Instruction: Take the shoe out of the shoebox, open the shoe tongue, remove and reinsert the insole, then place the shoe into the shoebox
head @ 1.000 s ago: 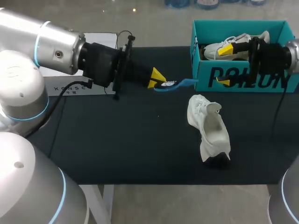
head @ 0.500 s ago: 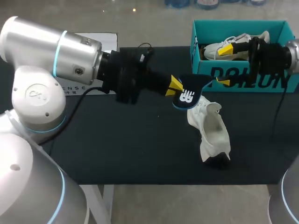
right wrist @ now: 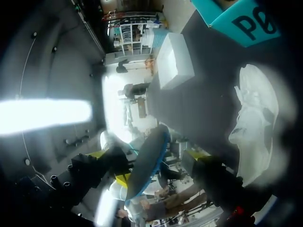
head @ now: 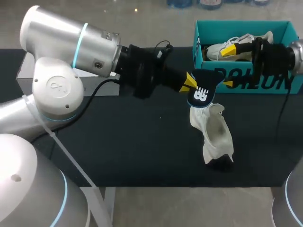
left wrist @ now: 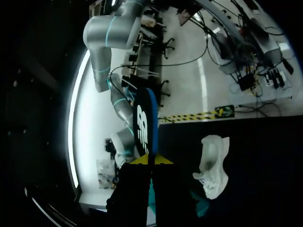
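Black table (head: 118,142), white shoe (head: 215,137), teal shoebox (head: 246,81)

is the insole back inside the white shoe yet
No, the left gripper holds the insole in the air, outside the white shoe.

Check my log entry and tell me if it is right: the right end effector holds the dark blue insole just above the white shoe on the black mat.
Not right. It is the left end effector that holds the dark blue insole just above the white shoe on the black mat. The head view shows this; the right end effector is over at the shoebox.
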Controlling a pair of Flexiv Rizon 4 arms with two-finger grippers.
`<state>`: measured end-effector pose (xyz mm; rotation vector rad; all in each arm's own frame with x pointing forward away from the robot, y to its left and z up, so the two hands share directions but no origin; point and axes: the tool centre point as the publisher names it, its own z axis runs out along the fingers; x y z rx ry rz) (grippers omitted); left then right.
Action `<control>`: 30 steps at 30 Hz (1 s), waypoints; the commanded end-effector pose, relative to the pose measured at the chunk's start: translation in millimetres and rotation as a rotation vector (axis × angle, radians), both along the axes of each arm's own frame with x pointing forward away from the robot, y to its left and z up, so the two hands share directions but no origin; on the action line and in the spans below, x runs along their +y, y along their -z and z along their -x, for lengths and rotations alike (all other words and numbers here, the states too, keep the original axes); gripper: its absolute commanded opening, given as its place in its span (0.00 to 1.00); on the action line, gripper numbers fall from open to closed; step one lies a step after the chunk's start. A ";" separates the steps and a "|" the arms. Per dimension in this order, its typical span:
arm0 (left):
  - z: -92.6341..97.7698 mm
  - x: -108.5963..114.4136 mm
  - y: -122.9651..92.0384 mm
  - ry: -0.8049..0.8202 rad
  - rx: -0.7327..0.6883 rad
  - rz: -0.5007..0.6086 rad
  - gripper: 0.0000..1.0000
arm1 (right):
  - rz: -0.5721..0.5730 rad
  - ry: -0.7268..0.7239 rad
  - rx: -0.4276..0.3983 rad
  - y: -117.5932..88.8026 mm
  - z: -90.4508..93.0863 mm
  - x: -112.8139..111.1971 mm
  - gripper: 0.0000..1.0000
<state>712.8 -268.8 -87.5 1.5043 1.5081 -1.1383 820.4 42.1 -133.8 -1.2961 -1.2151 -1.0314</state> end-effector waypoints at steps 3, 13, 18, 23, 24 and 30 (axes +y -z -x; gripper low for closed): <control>-15.5 -28.8 8.4 0.014 -0.003 -0.019 0.00 | 0.002 0.000 0.001 0.4 -0.4 0.5 1.00; -21.6 -29.8 17.0 -0.033 -0.021 -0.029 0.00 | 0.002 0.000 0.001 0.4 -0.4 0.5 0.00; -22.2 -29.7 19.1 -0.042 -0.027 -0.031 0.00 | 0.002 0.000 0.001 0.4 -0.4 0.5 0.00; -22.5 -29.7 20.1 -0.048 -0.032 -0.033 0.00 | 0.002 0.000 0.001 0.4 -0.4 0.5 0.00; -22.5 -29.7 20.1 -0.047 -0.034 -0.033 0.00 | 0.002 0.000 0.001 0.4 -0.4 0.5 0.00; -22.2 -29.4 20.0 -0.050 -0.040 -0.036 0.00 | 0.002 0.000 0.001 0.4 -0.4 0.5 0.00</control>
